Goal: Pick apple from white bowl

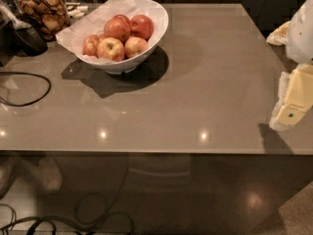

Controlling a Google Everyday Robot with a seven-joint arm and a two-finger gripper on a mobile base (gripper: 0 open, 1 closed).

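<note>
The white bowl [152, 33] stands at the back left of the grey table, lined with crumpled white paper, and holds several apples. The apple [111, 49], yellow-gold with a red-orange blush and a dark stem dimple, lies at the front of the pile. Deeper red apples [141, 26] lie behind it, and a smaller pale one [136, 46] lies to its right. My gripper [289, 112] hangs at the far right edge of the camera view, above the table's right side. It is far from the bowl and holds nothing that I can see.
A glass jar of snacks [43, 10] and a dark scoop-like object [27, 37] stand at the back left. A black cable [29, 89] loops over the table's left side. The table's front edge [146, 152] runs across the view, with floor cables below it.
</note>
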